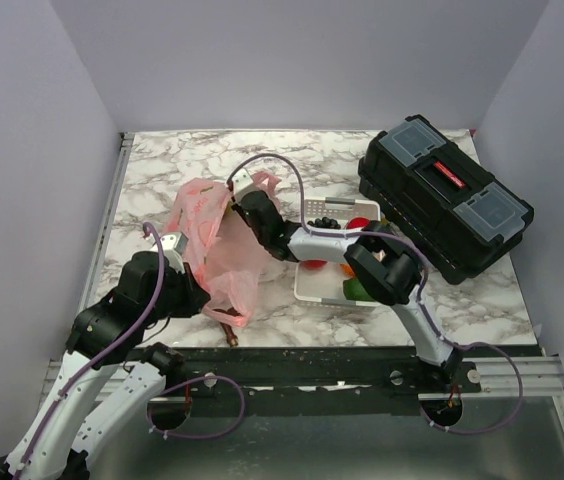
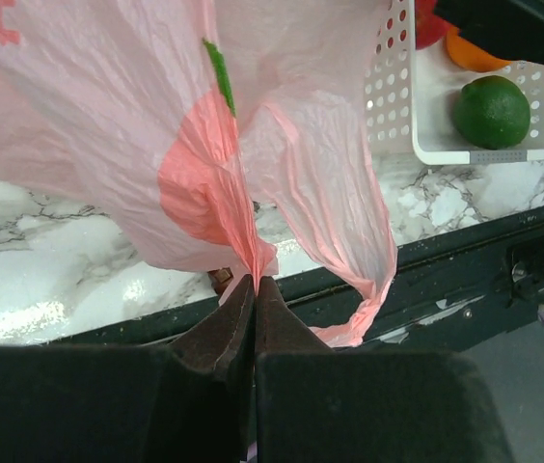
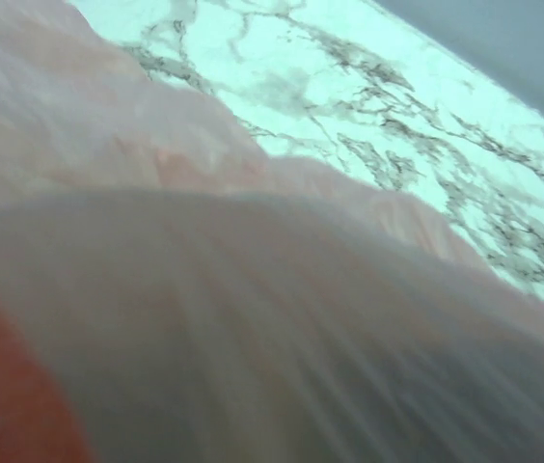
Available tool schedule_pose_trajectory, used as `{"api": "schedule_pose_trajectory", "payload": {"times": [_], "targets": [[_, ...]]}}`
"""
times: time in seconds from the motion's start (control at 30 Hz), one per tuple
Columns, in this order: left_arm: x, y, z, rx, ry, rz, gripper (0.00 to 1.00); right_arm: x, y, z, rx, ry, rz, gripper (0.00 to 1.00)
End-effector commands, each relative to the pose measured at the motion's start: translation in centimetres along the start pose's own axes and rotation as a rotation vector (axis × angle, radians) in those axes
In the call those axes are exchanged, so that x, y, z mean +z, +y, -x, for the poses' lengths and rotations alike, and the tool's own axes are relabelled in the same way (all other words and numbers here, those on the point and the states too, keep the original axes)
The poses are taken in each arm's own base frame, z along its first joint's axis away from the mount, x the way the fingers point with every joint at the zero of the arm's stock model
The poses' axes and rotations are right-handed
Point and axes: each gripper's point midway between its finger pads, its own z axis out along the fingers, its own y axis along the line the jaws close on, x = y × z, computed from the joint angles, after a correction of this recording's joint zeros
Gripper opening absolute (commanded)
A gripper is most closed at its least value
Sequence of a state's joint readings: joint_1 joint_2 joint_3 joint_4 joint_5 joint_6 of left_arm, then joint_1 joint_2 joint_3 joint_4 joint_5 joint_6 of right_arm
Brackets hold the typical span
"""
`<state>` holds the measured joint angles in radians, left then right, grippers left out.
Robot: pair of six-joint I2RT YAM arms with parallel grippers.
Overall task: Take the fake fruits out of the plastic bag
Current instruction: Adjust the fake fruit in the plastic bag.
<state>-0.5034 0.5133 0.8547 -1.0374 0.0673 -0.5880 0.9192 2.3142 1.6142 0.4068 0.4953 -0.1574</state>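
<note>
Marble tabletop (image 1: 162,165) carries the pink plastic bag (image 1: 212,250), its near edge pinched tight by the left gripper (image 2: 255,285); the right arm (image 1: 307,243) reaches leftward into the mouth, right gripper buried, grip unreadable; remaining fake fruits, if any, hidden inside

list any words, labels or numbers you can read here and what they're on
No text can be read in any view.
Red strip on the black toolbox: any lettering is too small to read.
Pink plastic bag: only red and green prints, no legible letters.
</note>
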Motion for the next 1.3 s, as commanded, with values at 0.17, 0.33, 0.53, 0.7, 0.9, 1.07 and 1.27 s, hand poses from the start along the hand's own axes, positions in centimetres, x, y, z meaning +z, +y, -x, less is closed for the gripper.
{"api": "schedule_pose_trajectory", "payload": {"times": [0.17,0.33,0.53,0.7,0.9,1.07,1.27], "targets": [[-1.9,2.0,1.1,-0.002,-0.074,0.115,0.0,-4.0,-4.1,3.8,0.141,-0.057,-0.088,0.28],[-2.1,1.7,2.0,-0.009,-0.109,0.108,0.0,-3.1,-3.9,9.7,0.175,-0.116,-0.059,0.32],[-5.1,1.2,5.8,0.017,-0.257,0.13,0.0,-5.4,-4.3,16.3,0.244,-0.222,-0.023,0.32],[-4.1,0.8,3.4,-0.039,-0.236,0.046,0.0,-9.1,-2.6,11.5,0.336,-0.163,0.089,0.35],[-0.3,0.3,-0.9,-0.105,-0.029,-0.008,0.0,-11.1,1.9,0.4,0.452,0.105,0.233,0.47],[-0.1,0.0,-0.9,-0.089,0.005,-0.003,0.0,-12.3,4.7,-0.9,0.511,0.144,0.357,0.6],[-0.6,-0.7,-0.4,-0.061,-0.014,-0.043,0.0,-12.5,8.2,0.3,0.528,0.102,0.477,0.8]]}}
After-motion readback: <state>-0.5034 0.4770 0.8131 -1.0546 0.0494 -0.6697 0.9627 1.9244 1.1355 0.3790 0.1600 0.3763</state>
